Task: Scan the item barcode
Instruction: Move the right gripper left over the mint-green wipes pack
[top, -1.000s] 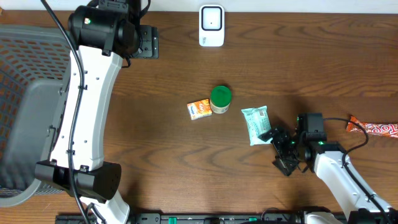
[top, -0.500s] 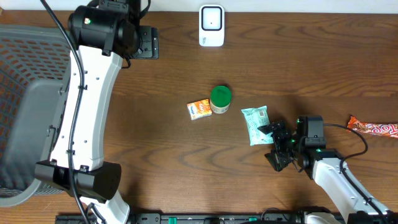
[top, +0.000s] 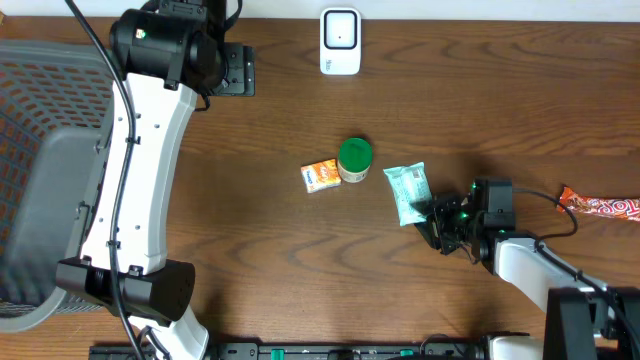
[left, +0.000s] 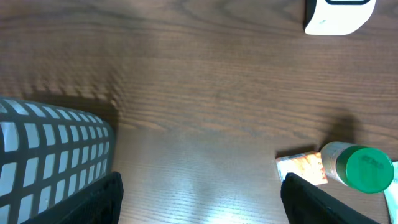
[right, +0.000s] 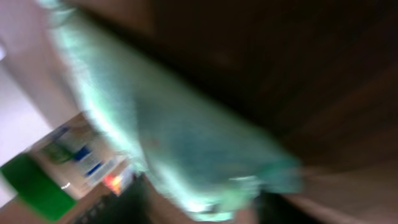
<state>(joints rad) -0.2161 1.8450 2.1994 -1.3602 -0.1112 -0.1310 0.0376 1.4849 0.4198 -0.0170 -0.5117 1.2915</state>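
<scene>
A mint-green packet (top: 406, 190) lies right of the table's centre, slightly tilted. My right gripper (top: 433, 214) is closing on its lower right corner. In the blurred right wrist view the packet (right: 186, 137) fills the space between the dark fingers. A white scanner (top: 340, 41) stands at the table's far edge, and its corner (left: 339, 15) shows in the left wrist view. My left gripper (left: 199, 185) hangs open and empty above the bare wood beside the basket.
A green-lidded bottle (top: 354, 158) and a small orange packet (top: 320, 175) lie left of the mint packet. An orange candy bar (top: 600, 206) lies at the right edge. A grey mesh basket (top: 40, 180) fills the left side.
My right gripper moved up and left to the mint packet and began closing on its corner. The packet shifted and turned a little. The left arm stayed still.
</scene>
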